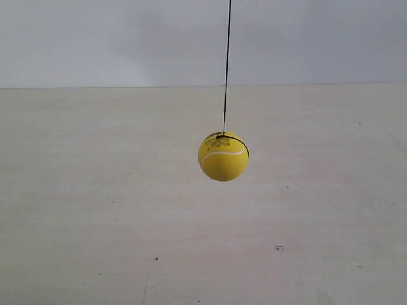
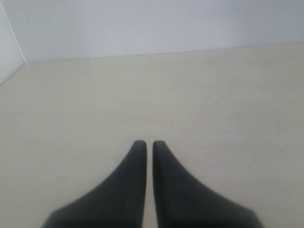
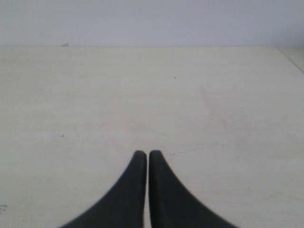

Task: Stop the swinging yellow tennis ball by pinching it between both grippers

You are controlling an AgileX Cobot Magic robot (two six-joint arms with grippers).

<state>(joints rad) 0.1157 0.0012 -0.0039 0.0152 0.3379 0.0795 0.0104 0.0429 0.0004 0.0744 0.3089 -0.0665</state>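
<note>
The yellow tennis ball [image 1: 223, 156] hangs in mid-air from a thin dark string [image 1: 226, 63] near the middle of the exterior view, above the pale tabletop; its white seam and small black print face the camera. Neither arm appears in that view. In the left wrist view, my left gripper [image 2: 149, 143] is shut, its black pointed fingers nearly touching, with nothing between them. My right gripper [image 3: 146, 153] in the right wrist view is likewise shut and empty. The ball is out of view in both wrist views.
A pale wooden tabletop [image 1: 95, 210] spreads under the ball and meets a grey-white wall [image 1: 95, 38] behind. A side wall [image 2: 8, 52] closes one corner in the left wrist view. A table edge [image 3: 290, 59] shows in the right wrist view.
</note>
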